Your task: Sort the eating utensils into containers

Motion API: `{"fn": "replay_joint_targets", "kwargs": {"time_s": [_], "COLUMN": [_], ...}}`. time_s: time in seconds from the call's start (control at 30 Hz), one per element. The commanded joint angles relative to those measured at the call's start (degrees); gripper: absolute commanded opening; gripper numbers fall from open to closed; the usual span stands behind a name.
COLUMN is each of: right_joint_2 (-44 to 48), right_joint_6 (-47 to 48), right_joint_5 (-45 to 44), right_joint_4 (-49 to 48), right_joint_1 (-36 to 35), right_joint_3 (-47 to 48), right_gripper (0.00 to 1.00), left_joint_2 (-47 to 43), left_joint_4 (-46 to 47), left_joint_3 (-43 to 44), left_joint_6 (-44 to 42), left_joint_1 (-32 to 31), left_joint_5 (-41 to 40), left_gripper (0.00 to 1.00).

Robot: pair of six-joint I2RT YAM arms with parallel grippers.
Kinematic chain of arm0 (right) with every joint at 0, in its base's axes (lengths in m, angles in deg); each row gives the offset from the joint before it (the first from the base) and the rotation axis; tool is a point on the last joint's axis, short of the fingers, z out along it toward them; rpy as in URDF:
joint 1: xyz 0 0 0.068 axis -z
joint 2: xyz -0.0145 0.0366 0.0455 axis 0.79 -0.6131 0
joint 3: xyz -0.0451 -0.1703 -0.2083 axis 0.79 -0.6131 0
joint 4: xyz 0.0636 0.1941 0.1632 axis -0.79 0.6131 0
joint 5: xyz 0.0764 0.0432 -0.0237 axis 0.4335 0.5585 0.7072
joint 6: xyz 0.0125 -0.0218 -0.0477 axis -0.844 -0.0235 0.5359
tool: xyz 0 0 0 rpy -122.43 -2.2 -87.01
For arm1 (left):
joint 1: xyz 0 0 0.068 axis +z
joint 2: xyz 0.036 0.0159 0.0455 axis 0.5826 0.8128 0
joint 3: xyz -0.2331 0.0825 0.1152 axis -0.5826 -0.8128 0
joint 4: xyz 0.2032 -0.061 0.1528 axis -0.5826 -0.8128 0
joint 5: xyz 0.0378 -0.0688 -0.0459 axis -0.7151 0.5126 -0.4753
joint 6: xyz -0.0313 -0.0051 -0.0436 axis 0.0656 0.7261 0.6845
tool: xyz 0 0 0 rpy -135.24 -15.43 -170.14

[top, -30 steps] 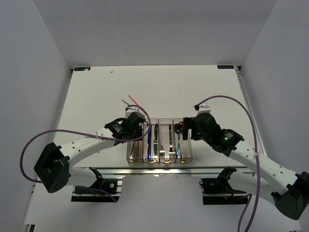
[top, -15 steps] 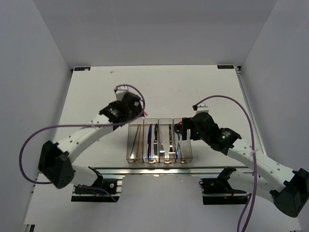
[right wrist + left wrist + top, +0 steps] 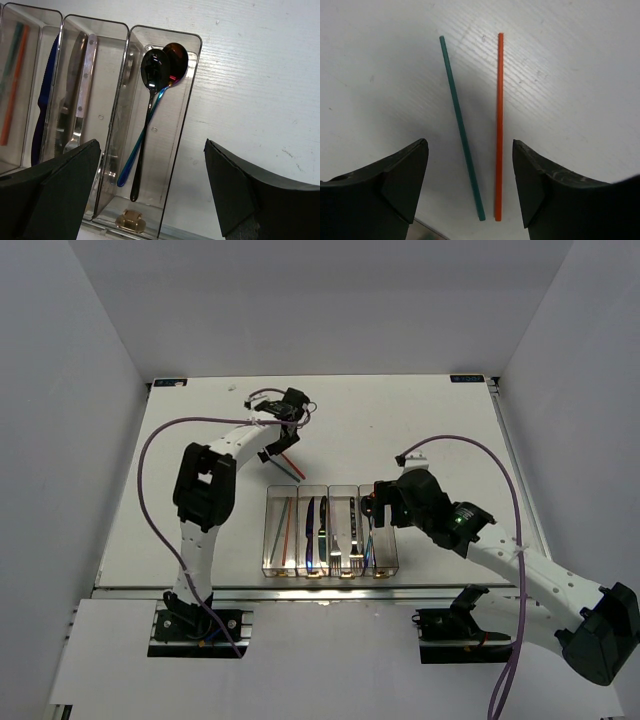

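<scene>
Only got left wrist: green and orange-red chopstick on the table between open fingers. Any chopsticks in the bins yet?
Observer: Yes. The leftmost bin holds two chopsticks, one green, one orange-red.
Operator: Where's the right arm?
Observer: The right gripper hovers open over the far end of the rightmost bin.
Operator: What's in that one?
Observer: Two spoons, bowls at the far end.

Top external: fixed, high behind the near edge, looks down on whole white table (image 3: 420, 420). Left wrist: close, straight down on thin green chopstick (image 3: 461, 127) and thin orange-red chopstick (image 3: 499, 125). Right wrist: close, tilted onto row of clear plastic rectangular bins (image 3: 165, 31). Top view shares both spots.
</scene>
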Motion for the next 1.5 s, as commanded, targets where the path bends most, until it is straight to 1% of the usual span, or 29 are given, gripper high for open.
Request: {"fn": "replay_joint_targets", "kwargs": {"time_s": [0.0,0.07,0.1,0.2,0.27,0.3,0.6,0.7,0.73,0.8,0.9,1.0,1.13,1.17,1.2,1.27,1.3,1.33,1.37,1.4,1.47], "right_joint_2": [-0.1,0.0,0.0,-0.2,-0.2,-0.2,0.5,0.5,0.5,0.5,0.5,0.9,2.2,2.2,2.2,2.2,2.3,2.5,2.6,2.7,3.3], "right_joint_6": [1.5,1.8,2.0,2.2,2.3,2.3,2.6,2.6,2.6,2.6,2.5,2.3,2.2,2.2,2.4,2.6,2.8,2.8,2.9,2.9,2.9], "right_joint_5": [0.6,0.5,0.6,1.0,1.3,1.4,2.0,2.0,2.1,2.5,2.7,2.6,3.4,3.4,3.4,3.3,3.4,3.4,3.4,3.5,3.5], "right_joint_4": [-2.8,-2.9,-3.1,-3.5,-3.6,-3.8,-3.9,-4.0,-4.1,-4.5,-4.8,-4.9,-6.2,-6.2,-6.2,-6.2,-6.2,-6.2,-6.2,-6.3,-6.2], "right_joint_1": [0.5,0.8,0.8,0.9,1.0,1.1,1.1,1.1,1.1,1.1,1.1,1.1,1.1,1.1,1.1,1.1,1.1,1.1,1.1,1.1,1.1], "right_joint_3": [-0.6,-1.1,-1.3,-1.6,-1.6,-1.7,-2.2,-2.3,-2.3,-2.3,-2.5,-2.8,-3.8,-3.8,-3.8,-3.8,-3.8,-3.8,-3.8,-4.0,-4.2], "right_gripper": [0.89,0.89,0.89,0.89,0.89,0.89,0.89,0.89,0.89,0.89,0.89,0.89,0.89,0.89,0.89,0.89,0.89,0.89,0.89,0.89,0.89], "left_joint_2": [-0.3,-1.8,-2.6,-4.3,-4.0,-3.3,-2.5,-2.4,-2.4,-2.6,-2.2,-0.1,2.5,2.9,3.2,2.6,2.1,1.6,1.2,0.2,-1.5], "left_joint_4": [-7.4,-4.9,-1.3,2.0,2.8,2.8,6.3,5.8,5.7,5.2,4.3,0.3,-1.6,-2.7,-3.1,-2.3,-1.6,-0.9,0.8,1.9,5.4], "left_joint_3": [1.7,-1.3,-4.8,-7.9,-8.3,-8.2,-10.5,-11.2,-11.6,-12.7,-13.1,-11.1,-10.0,-9.6,-9.4,-10.5,-11.3,-13.2,-14.2,-15.2,-18.2], "left_joint_6": [5.0,6.1,6.1,7.1,7.4,7.8,8.5,9.1,9.3,9.7,9.6,9.6,8.3,8.2,7.9,7.6,7.4,7.2,7.1,6.7,6.3], "left_joint_1": [-0.1,-0.1,0.0,0.0,0.0,0.0,0.1,0.1,0.1,0.1,0.1,0.1,0.1,0.1,0.1,0.1,0.2,0.2,0.5,0.8,2.2], "left_joint_5": [0.7,2.4,3.3,5.0,6.1,6.4,9.2,9.1,9.1,8.9,9.5,9.4,9.9,10.0,10.2,10.8,11.3,11.5,12.0,12.7,14.8], "left_gripper": [0.76,0.75,0.73,0.71,0.70,0.67,0.66,0.66,0.64,0.59,0.45,0.44,0.45,0.37,0.32,0.29,0.20,0.15,0.06,0.00,0.00]}}
